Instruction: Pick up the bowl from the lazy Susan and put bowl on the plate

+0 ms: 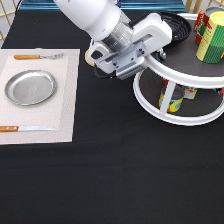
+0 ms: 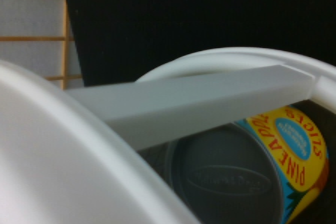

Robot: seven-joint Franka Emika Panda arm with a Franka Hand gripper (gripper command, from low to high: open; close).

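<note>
The white arm slants down from the top of the exterior view toward the right, its wrist turned so the gripper (image 1: 150, 52) is tilted about halfway to level, pressed up against the left edge of the lazy Susan (image 1: 165, 111) at the height of the upper shelf. Whether the fingers are apart or together cannot be told — the hand's white body covers them. The bowl (image 1: 176, 25) sits on the upper tier, at its far left part, just beyond the hand, its black ridged inside partly hidden by the hand. On the same tier, to the right, stand a yellow-green can (image 1: 212, 39) and a red can (image 1: 201, 22). On the lower shelf — seen close in the wrist view — is a pineapple can (image 2: 296, 150). The plate (image 1: 30, 87) lies well apart on a pale placemat (image 1: 67, 100) at the left, a fork (image 1: 37, 56) on its far side and a knife (image 1: 27, 128) on its near side.
</note>
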